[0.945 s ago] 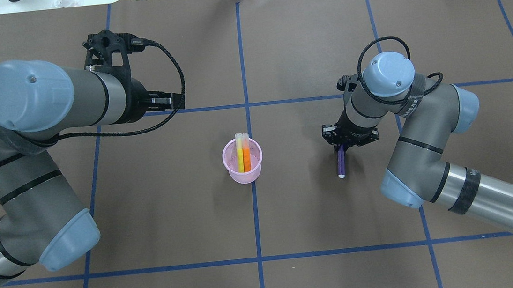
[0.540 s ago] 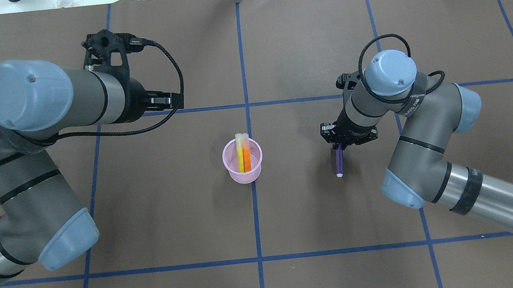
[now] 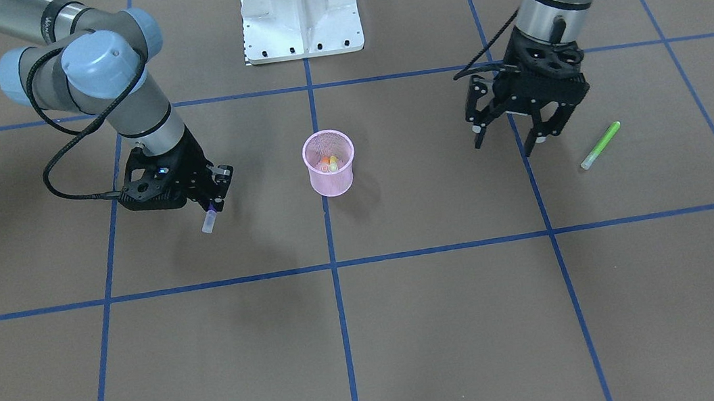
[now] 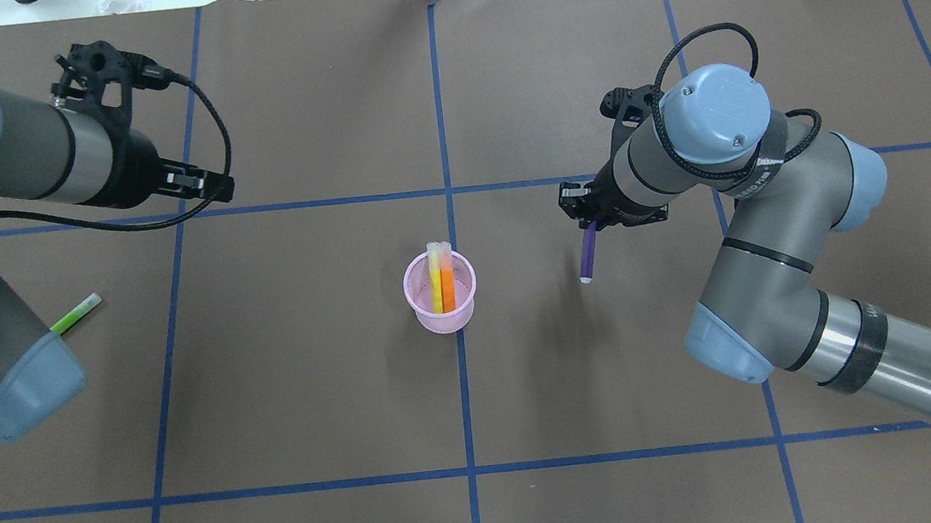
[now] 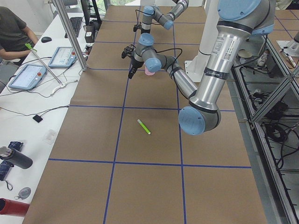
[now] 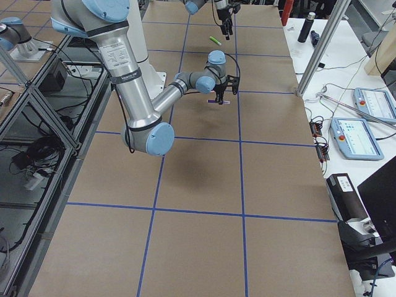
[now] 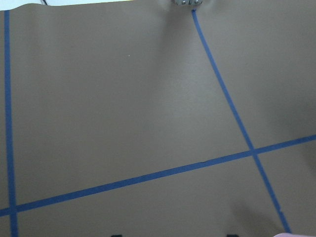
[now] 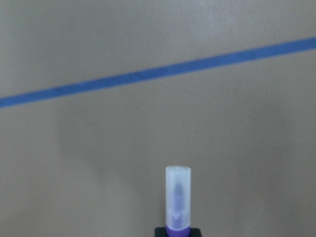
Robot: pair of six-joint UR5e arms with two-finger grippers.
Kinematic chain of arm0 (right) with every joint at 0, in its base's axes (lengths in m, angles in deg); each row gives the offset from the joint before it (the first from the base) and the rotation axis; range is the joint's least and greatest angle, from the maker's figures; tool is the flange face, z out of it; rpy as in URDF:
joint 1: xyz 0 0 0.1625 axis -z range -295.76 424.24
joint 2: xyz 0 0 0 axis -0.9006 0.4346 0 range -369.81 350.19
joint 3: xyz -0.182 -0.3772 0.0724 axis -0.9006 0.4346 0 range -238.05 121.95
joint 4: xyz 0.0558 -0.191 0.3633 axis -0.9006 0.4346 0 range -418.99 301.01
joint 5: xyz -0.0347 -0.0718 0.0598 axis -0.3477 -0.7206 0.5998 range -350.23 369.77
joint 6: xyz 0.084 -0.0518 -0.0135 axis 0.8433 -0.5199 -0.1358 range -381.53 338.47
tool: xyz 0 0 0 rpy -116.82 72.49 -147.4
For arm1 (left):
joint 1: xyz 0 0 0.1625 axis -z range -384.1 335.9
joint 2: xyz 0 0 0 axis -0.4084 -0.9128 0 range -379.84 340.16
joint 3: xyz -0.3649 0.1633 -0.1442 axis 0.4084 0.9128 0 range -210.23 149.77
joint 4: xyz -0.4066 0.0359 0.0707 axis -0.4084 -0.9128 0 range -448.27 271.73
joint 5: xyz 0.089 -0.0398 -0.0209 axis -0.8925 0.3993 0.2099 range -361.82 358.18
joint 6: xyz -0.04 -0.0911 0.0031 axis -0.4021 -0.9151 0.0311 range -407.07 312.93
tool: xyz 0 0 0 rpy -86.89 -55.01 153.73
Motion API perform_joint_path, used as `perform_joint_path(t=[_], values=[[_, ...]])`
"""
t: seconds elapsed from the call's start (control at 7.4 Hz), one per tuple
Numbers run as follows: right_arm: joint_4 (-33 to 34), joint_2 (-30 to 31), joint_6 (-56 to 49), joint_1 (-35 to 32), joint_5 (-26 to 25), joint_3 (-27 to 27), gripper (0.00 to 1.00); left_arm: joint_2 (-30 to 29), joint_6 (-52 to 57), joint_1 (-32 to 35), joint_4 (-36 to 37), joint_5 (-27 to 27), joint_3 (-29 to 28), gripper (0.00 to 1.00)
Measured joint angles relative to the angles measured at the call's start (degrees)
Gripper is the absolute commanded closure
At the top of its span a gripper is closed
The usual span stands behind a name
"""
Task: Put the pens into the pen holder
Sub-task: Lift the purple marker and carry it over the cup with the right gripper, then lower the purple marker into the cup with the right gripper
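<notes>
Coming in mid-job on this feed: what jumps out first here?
The pink pen holder sits dead centre, with the yellow pen and orange pen standing in it. To its side the right gripper holds the purple pen aloft, while the green pen lies flat beside the open left gripper.

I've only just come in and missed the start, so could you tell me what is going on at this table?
The robot is gathering pens into the pink pen holder. The yellow pen and orange pen already stand in it. The right gripper holds the purple pen clear of the table, beside the holder. The green pen lies on the table, and the left gripper hovers open near it, touching nothing.
</notes>
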Motion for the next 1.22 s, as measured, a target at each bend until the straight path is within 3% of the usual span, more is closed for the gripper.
perform_joint_path(t=[0.41, 0.81, 1.22], values=[[6.75, -8.22, 11.85, 3.71, -11.85, -0.47, 1.00, 4.59, 11.89, 3.46, -0.27, 0.76, -2.95, 0.22], [14.35, -13.69, 20.69, 7.20, -18.20, -0.51, 1.00, 4.90, 13.40, 3.92, -0.36, 0.74, -5.91, 0.20], [22.12, -15.55, 22.34, 12.06, -22.53, -2.73, 1.00, 4.90, 13.01, 3.93, -0.82, 0.78, -6.56, 0.18]])
